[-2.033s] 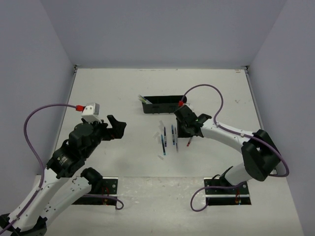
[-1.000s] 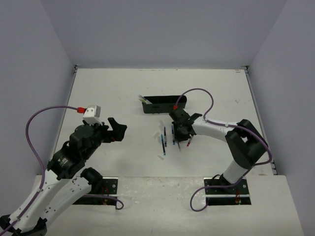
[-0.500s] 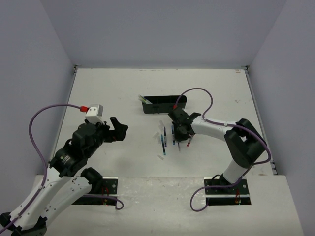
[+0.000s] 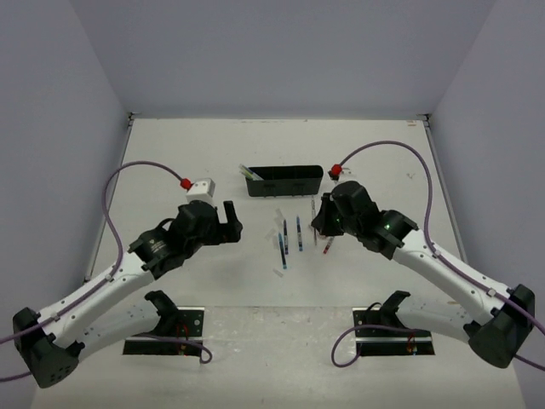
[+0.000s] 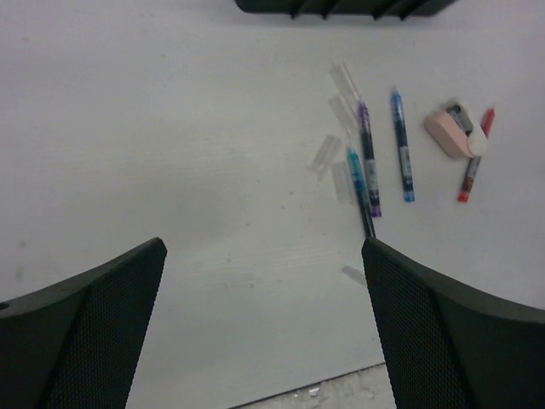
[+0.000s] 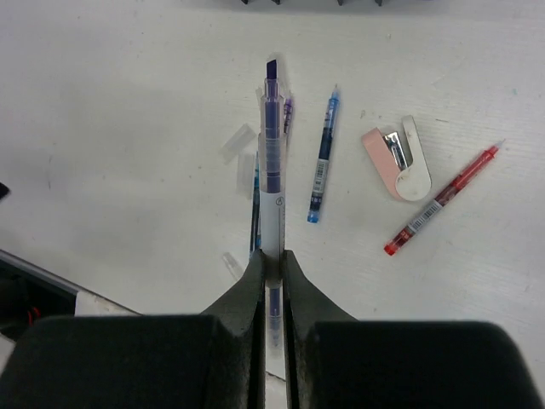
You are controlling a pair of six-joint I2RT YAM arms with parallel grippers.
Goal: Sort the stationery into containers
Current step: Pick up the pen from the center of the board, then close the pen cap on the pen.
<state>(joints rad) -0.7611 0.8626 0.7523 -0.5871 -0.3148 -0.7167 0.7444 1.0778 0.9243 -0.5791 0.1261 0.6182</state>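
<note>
The left claw hangs over the worktop, its jaws spread wide with nothing between them. To its right the loose stationery lies on the worktop, the pens roughly parallel, their long axes running from the near edge toward the far one. A teal pen lies just beside a purple pen, with a blue pen near them. Next come the pinkish stapler and a slightly slanted red pen. Beyond them the black tray lies crosswise. The right claw is clamped tight on a clear-barrelled pen. This pen's axis is in line with the fingers and its violet tip points toward the tray, over the teal and purple pens.
</note>
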